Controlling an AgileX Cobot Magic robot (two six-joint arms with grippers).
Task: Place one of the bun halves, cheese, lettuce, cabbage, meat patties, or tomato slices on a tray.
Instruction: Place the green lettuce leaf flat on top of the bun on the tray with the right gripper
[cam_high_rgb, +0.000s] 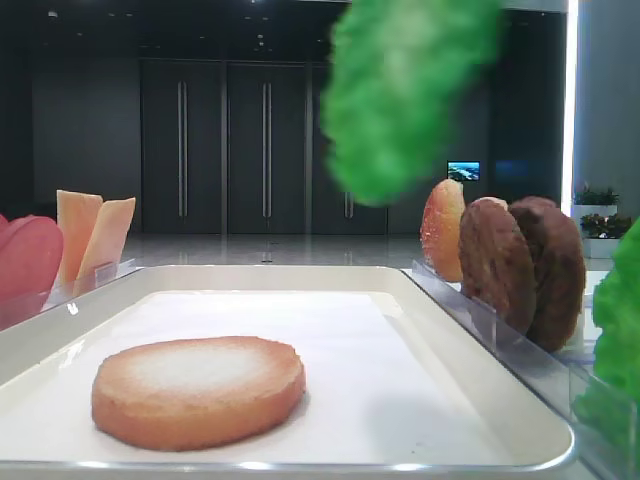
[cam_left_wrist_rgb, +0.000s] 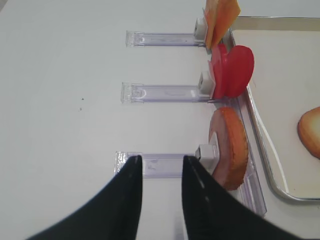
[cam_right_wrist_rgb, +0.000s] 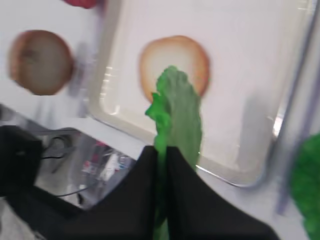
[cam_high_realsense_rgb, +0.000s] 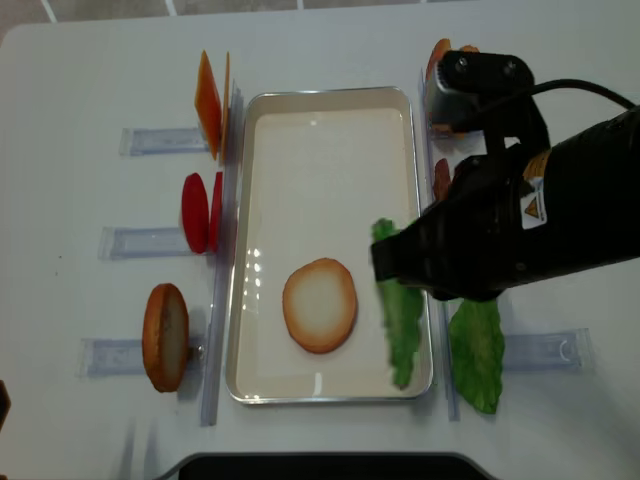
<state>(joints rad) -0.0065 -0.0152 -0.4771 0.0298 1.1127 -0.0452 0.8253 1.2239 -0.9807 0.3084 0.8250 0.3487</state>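
Observation:
My right gripper (cam_right_wrist_rgb: 162, 150) is shut on a bright green lettuce (cam_right_wrist_rgb: 177, 115) leaf, pinched edge-on between the black fingers. The leaf hangs above the right side of the cream tray (cam_high_realsense_rgb: 330, 130), partly over the tray's right rim (cam_high_realsense_rgb: 400, 320). In the low exterior view the lettuce (cam_high_rgb: 400, 90) floats blurred above the tray (cam_high_rgb: 300, 466). One bun half (cam_high_realsense_rgb: 319, 305) lies flat on the tray liner, just left of the leaf. My left gripper (cam_left_wrist_rgb: 161, 162) is open and holds nothing. It hovers beside the clear holders (cam_left_wrist_rgb: 150, 165) left of the tray.
Clear holders left of the tray carry cheese slices (cam_high_realsense_rgb: 207, 100), tomato slices (cam_high_realsense_rgb: 195, 212) and an upright bun half (cam_high_realsense_rgb: 166, 337). On the right stand two more bun halves (cam_high_rgb: 443, 228), two meat patties (cam_high_rgb: 520, 265) and a second lettuce leaf (cam_high_realsense_rgb: 477, 345). The right arm covers much of that side.

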